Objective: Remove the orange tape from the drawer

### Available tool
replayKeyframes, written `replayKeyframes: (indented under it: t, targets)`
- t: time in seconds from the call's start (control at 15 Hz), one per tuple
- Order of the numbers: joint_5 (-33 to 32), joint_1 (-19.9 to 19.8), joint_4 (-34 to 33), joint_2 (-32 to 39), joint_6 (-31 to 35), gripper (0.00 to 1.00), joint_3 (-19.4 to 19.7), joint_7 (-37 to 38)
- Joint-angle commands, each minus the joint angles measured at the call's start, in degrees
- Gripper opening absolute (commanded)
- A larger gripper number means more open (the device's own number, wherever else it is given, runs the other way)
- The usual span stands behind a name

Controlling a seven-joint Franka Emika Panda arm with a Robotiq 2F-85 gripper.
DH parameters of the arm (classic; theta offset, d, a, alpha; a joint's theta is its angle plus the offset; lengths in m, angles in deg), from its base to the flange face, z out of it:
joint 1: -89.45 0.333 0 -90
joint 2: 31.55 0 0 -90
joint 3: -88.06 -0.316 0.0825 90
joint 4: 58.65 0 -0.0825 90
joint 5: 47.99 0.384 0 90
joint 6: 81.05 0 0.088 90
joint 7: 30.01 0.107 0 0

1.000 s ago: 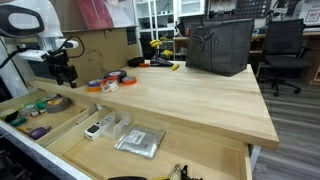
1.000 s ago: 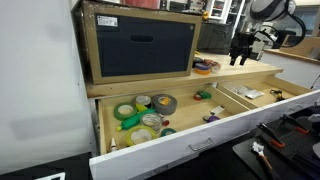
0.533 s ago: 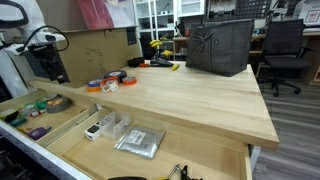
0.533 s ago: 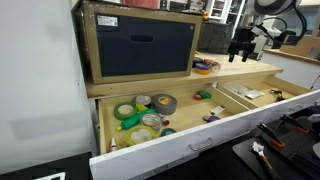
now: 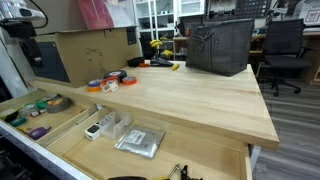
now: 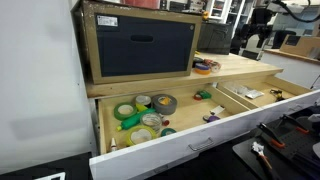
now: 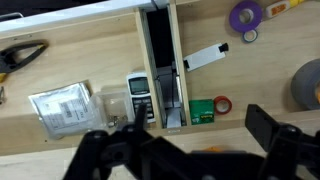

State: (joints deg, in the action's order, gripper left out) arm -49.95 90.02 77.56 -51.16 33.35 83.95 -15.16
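Fingers (image 7: 275, 140) are spread wide and hold nothing, high over the drawer (image 7: 90, 50). I see the orange tape (image 7: 222, 104) lying flat beside a green thing (image 7: 201, 110), near a wooden divider (image 7: 172, 40), with open room above.

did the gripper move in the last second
Yes. The gripper has lifted and swung left, away from the end of the benchtop, out to the left edge of the cardboard box.
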Motion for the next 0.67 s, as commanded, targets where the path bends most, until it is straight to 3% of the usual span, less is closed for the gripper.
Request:
replayKeyframes:
  t: [0.0,0.33,0.6]
  targets:
    - [0.6,0.2,-4.1,-3.1,-7.3,1.00,-0.2,-0.5]
    - [0.2,0.1,-8.0,-4.1,-10.5,1.00,-0.3,-1.2]
    - [0.5,0.4,-8.5,-3.8,-8.7,1.00,-0.4,-1.4]
